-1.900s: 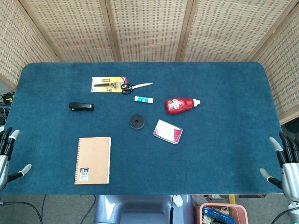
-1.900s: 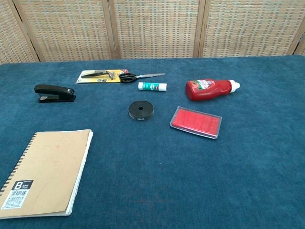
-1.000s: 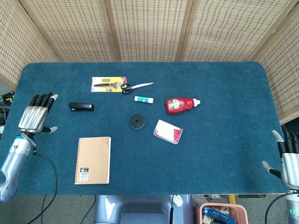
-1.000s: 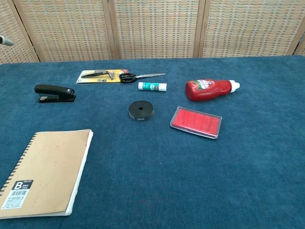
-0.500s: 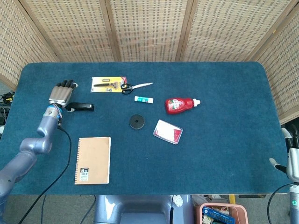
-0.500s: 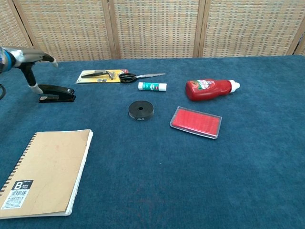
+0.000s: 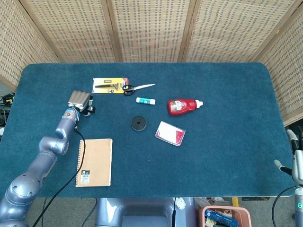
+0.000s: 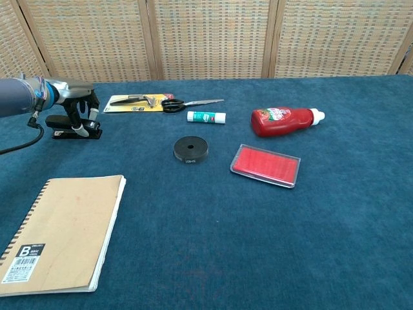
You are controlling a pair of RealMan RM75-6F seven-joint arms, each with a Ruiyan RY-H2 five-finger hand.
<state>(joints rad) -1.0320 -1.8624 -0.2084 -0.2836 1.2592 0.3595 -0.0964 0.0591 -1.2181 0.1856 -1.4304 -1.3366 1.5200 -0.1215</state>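
My left hand (image 7: 79, 100) has reached out over the blue table and sits on the black stapler (image 8: 61, 123). In the chest view the left hand (image 8: 76, 102) curls its fingers down around the stapler's front end and touches it, while the stapler still lies on the cloth. Only a sliver of the stapler (image 7: 90, 110) shows in the head view. My right hand (image 7: 294, 163) hangs off the table's right edge, low in the head view, fingers apart and holding nothing.
A tan spiral notebook (image 7: 94, 161) lies near the front left. A carded tool pack (image 7: 108, 85), scissors (image 7: 137, 88), a glue stick (image 7: 146, 100), a black tape roll (image 7: 138, 124), a red bottle (image 7: 182, 106) and a red case (image 7: 170, 133) lie mid-table. Wicker screens stand behind.
My left arm swung from the front left edge up to the stapler, and its fingers bent down around it. My right hand drew slightly back off the right edge.
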